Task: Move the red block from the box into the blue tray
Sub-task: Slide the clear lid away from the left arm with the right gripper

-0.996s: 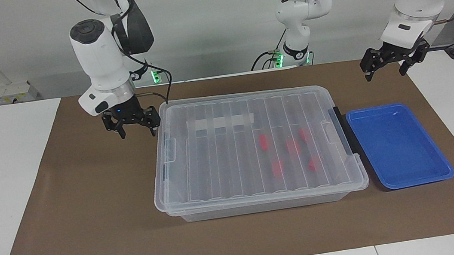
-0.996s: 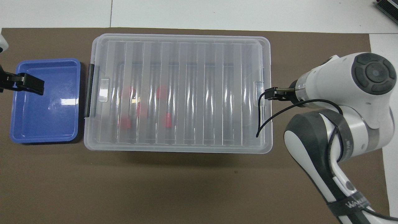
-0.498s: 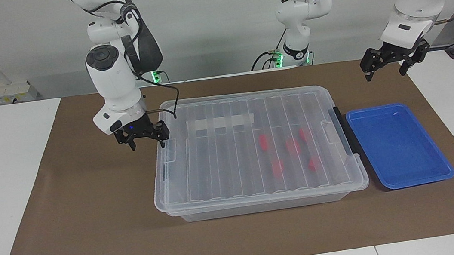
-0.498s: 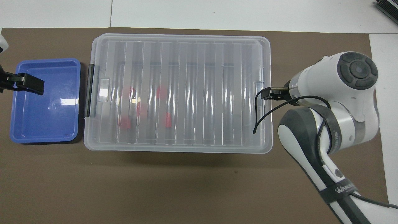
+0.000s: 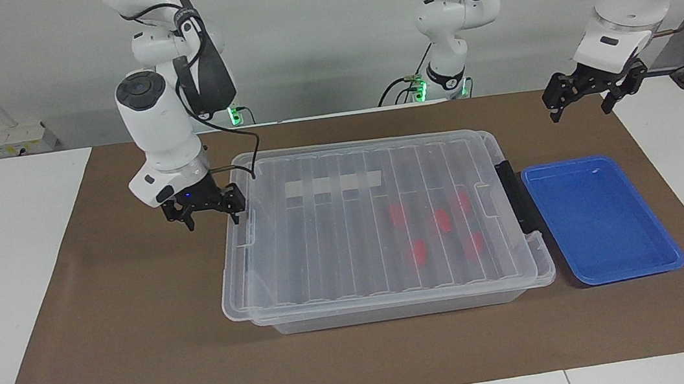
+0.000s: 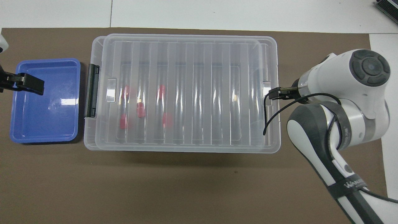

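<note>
— Jaws wide on the right gripper (image 5: 206,209), touching the box (image 5: 388,304) lid's (image 5: 334,232) end, holding nothing.

— Left gripper (image 5: 594,92)?

— Open, waiting above the blue tray (image 5: 612,263). Red blocks (image 5: 443,220) sit inside, between both; nothing placed.

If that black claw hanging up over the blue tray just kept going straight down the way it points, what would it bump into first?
Most likely the blue tray itself. The left gripper, open, points downward and in the overhead view it covers the tray's outer edge. The facing view leaves depth unclear, so it might instead land on the brown mat beside the tray.
</note>
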